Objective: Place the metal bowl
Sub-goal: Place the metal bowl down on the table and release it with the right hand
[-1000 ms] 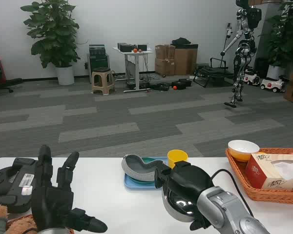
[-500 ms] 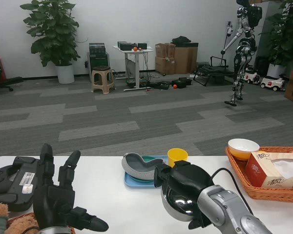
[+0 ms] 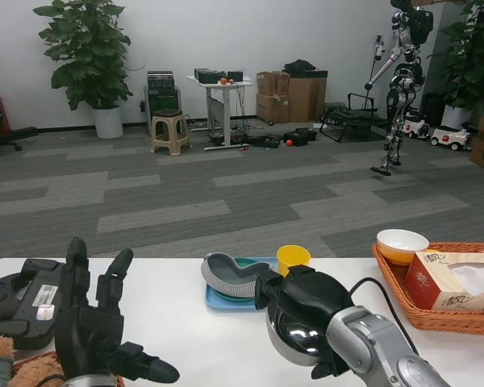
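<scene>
Left robot hand [image 3: 93,334] upright near the worktop's left edge, fingers spread, holding nothing — right robot hand [image 3: 306,310] wraps a metal bowl [image 3: 298,337].

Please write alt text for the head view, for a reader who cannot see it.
The robot's right hand holds a metal bowl over a white table, near a blue tray and yellow cup. Its left hand is raised, fingers spread.

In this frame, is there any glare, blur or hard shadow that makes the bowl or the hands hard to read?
Head view: evenly lit and sharp, with no hard shadows on the white table. The metal bowl, held by the right hand, mirrors the room in bright highlights, yet its rim stays clear. The left hand is dark, but its spread fingers read plainly.
</scene>
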Tool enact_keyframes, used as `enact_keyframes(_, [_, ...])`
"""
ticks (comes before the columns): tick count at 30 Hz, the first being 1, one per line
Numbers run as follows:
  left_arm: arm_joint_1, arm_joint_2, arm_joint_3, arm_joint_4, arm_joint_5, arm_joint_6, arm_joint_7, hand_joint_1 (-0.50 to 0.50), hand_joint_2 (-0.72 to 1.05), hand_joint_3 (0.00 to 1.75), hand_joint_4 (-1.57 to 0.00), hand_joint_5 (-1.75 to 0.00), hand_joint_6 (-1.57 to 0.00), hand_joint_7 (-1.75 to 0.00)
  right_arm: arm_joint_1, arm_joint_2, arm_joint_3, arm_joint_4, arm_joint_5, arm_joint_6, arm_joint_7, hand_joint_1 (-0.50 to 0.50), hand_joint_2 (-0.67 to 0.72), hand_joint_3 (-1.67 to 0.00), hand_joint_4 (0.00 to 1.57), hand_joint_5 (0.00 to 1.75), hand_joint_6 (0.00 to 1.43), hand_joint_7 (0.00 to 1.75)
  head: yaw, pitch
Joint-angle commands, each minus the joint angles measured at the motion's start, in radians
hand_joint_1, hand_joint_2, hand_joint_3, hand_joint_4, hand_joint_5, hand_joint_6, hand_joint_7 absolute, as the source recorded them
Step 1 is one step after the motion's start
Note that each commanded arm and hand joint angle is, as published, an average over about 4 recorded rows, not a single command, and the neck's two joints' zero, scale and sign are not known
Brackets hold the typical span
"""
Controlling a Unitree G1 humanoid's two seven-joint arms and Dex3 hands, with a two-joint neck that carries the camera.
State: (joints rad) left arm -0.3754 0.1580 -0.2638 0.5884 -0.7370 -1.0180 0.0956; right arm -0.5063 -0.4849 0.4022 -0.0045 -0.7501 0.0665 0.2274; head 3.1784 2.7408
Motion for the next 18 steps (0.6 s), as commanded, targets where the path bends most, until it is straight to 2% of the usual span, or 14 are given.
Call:
enact_keyframes(1, [0.006,-0.003,0.000,0.003,-0.007,-0.008,-0.002,-0.50,-0.72,0.00,-0.22,-0.72,0.00,-0.05,0.005,-0.007,-0.017,-0.005,0.002,-0.002,0.004,0.00,-0.48,-1.43,1.17,0.78,0.31,1.26,0.000,0.000])
enact_keyframes(8, [0.006,-0.003,0.000,0.004,-0.007,-0.008,-0.002,-0.50,-0.72,0.04,-0.22,-0.72,0.00,-0.07,0.005,-0.007,-0.013,0.030,-0.002,-0.007,0.003,0.00,-0.48,-1.43,1.17,0.78,0.30,1.26,0.000,-0.004])
enact_keyframes(12, [0.006,-0.003,0.000,0.004,-0.007,-0.008,-0.002,-0.50,-0.72,0.00,-0.22,-0.72,0.00,-0.02,0.002,-0.006,-0.008,0.070,-0.006,-0.012,0.002,0.00,-0.48,-1.43,1.17,0.78,0.26,1.26,0.000,-0.005])
enact_keyframes(18, [0.006,-0.003,0.000,0.004,-0.007,-0.008,-0.002,-0.50,-0.72,0.00,-0.22,-0.72,0.00,-0.07,-0.005,0.001,-0.005,0.133,-0.026,-0.024,-0.015,0.00,-0.48,-1.43,1.17,0.78,0.25,1.26,-0.007,-0.013])
